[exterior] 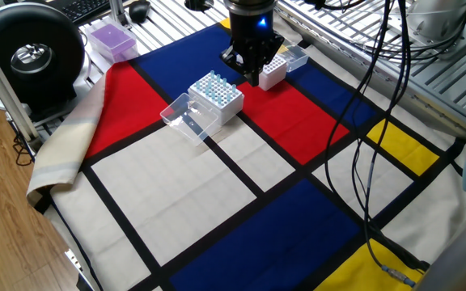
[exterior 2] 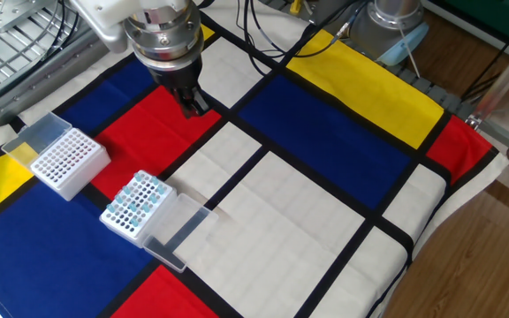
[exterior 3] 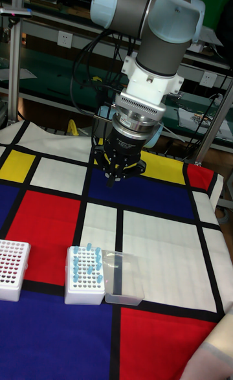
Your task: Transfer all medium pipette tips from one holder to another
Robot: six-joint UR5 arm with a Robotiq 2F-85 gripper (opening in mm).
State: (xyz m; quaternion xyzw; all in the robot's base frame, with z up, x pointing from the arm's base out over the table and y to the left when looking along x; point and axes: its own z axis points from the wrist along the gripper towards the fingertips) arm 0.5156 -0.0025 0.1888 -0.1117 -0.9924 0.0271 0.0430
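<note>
Tall fixed view: checkered cloth (exterior 3: 162, 237) in red, blue, yellow and white covers the table. UR5 arm (exterior 3: 155, 37) hangs over it, gripper (exterior 3: 114, 179) pointing down above the cloth, well apart from both racks. Fingers appear closed together; they pinch no tip. Empty white rack (exterior 3: 13, 270) sits at left. Second white rack (exterior 3: 85, 275) beside it holds the medium pipette tips (exterior 3: 84, 265), clear lid (exterior 3: 123, 278) open alongside.
</note>
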